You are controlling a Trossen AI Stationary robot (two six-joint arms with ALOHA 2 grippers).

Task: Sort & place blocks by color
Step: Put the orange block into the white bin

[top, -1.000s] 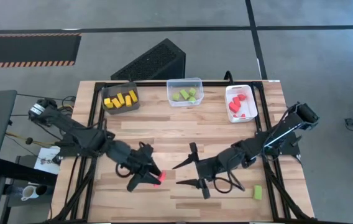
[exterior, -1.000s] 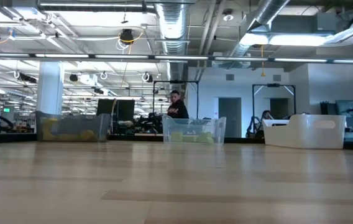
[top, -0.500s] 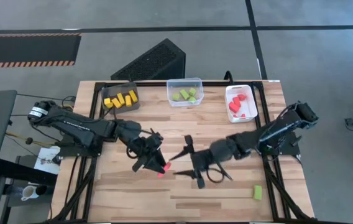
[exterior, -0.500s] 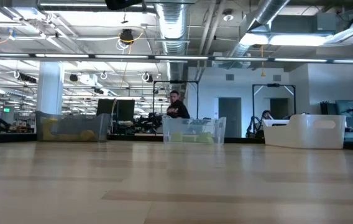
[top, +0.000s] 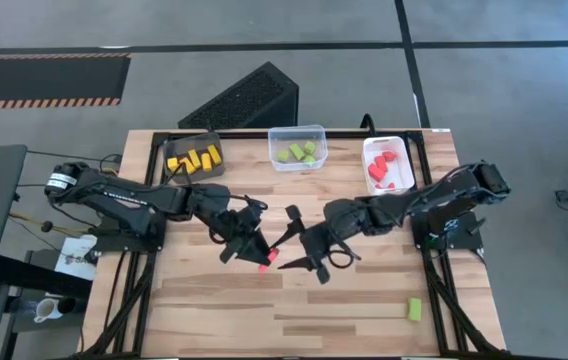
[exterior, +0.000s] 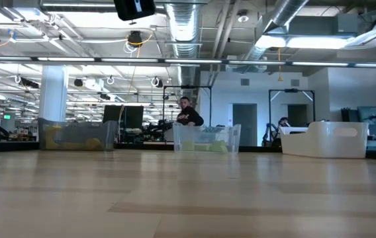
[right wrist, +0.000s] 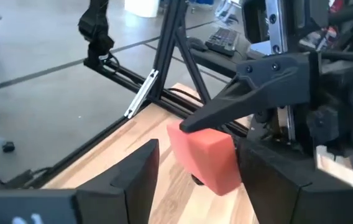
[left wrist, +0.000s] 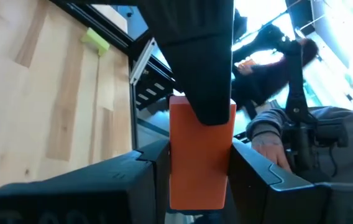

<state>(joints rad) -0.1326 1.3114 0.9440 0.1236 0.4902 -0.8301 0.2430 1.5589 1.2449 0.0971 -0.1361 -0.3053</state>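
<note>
From above we see our two arms meet over the middle of the wooden bench [top: 214, 320], the left gripper [top: 254, 252] holding a red block [top: 265, 259] and the right gripper [top: 289, 240] facing it with its jaws spread wide on either side of that block. The wrist views tell more. In the left wrist view the red block [left wrist: 199, 158] sits pinched between our left jaws, a plain orange-red rectangular piece with flat faces and sharp edges, held clear of the bench. In the right wrist view the same block [right wrist: 204, 155] looks salmon pink, gripped at its top by the left arm's dark finger, while our own right fingers [right wrist: 142, 171] stand apart beside it without touching.

The low view shows not the red block, only a dark piece of an arm at the top edge, the bare pale boards, the three bins in a row at the far edge, and a person [exterior: 188, 112] in the workshop behind them.

From above, the dark bin [top: 176, 177] holds yellow blocks [top: 194, 160], the clear bin [top: 276, 135] holds green blocks [top: 299, 152], and the white bin [top: 406, 165] holds red blocks [top: 384, 168]. One green block [top: 414, 309] lies alone near the bench's front right corner, well apart from both grippers.
</note>
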